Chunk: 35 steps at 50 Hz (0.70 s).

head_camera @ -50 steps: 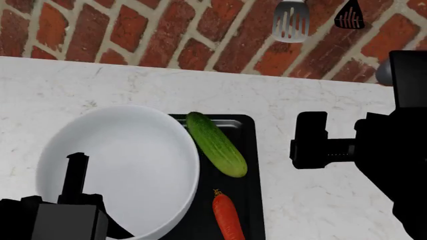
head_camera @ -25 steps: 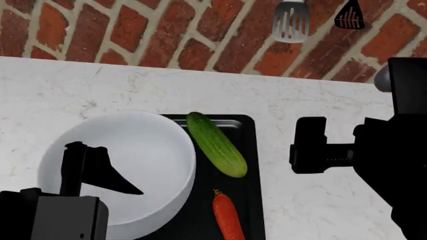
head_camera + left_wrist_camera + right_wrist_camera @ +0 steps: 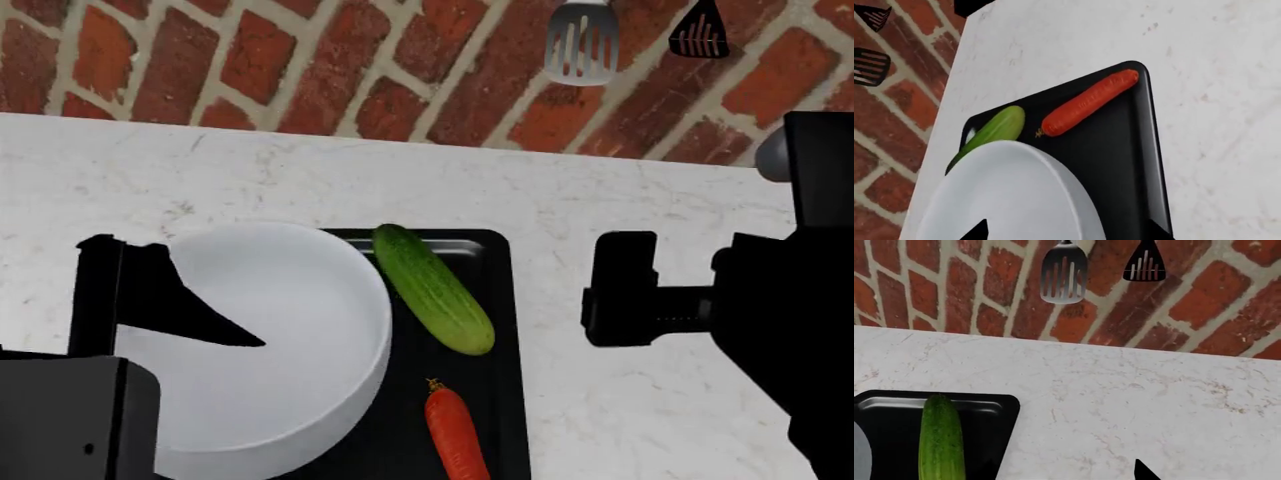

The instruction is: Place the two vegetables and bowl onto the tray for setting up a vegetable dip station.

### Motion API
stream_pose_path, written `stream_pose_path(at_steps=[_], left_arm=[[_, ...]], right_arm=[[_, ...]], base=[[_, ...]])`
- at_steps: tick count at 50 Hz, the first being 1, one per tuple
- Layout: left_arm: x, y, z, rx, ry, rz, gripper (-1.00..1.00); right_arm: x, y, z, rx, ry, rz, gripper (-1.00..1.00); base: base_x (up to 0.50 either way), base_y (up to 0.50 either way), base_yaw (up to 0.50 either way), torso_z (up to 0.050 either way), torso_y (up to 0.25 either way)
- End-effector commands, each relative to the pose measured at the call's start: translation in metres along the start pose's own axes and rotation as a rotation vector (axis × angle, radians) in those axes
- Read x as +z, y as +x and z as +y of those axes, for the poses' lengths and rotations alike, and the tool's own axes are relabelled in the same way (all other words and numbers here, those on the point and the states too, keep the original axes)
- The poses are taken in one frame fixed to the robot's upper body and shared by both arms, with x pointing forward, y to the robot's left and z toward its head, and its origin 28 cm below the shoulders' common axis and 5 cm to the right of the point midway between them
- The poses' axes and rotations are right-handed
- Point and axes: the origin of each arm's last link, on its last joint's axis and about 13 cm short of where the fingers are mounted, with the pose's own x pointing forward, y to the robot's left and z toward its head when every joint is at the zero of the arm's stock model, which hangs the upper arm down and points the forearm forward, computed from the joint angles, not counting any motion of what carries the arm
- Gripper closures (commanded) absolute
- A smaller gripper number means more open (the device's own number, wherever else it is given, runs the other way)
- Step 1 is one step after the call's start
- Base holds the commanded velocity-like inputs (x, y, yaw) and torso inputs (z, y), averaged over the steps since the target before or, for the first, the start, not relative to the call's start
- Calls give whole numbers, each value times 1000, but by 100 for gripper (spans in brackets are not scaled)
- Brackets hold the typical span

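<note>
Fingers of the left gripper (image 3: 167, 300) are spread apart w/ nothing between them; one dark finger (image 3: 98, 295) stands by the bowl's left rim and the other pokes out over the inside of the bowl (image 3: 280, 340). Right gripper (image 3: 625, 288) hangs over bare counter (image 3: 627, 410) to the right of the tray, not touching anything; can't tell if it's open or closed, only dark tips show at the edge of the right wrist view. Big white bowl sits on the left part of the black tray (image 3: 501, 330) and sticks out past the tray's left side. Green cucumber (image 3: 430, 288) lies slanted on the tray, right beside the bowl's rim. Orange carrot (image 3: 454, 432) lies on the tray too, just below the cucumber, a bit apart from it. Two spatulas (image 3: 582, 42) hang on the brick wall (image 3: 267, 70) behind.
</note>
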Motion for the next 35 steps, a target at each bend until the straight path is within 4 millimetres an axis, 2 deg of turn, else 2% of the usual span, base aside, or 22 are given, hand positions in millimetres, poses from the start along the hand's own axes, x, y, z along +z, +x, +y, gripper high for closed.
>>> stream_pose_path(at_steps=[1,9,20,29,35], left_arm=[[11,-22,4,65,12,-29,-100],[15,-31,8,109,10,-67,-100],[18,-40,23,282,-10,-135,-100],[10,-38,28,403,-49,-168,-100],[4,-33,34,595,-23,-151,-100]], right_arm=[[2,-1,0,1,3,-5,-100],[4,0,2,6,3,-7,-100],[1,4,1,13,14,-9,-100],[1,4,1,16,19,-12,-100],[3,2,3,21,13,-18,-100]], base=[[0,0,0,0,0],[0,0,0,0,0],[0,0,0,0,0],[0,0,0,0,0],[0,0,0,0,0]])
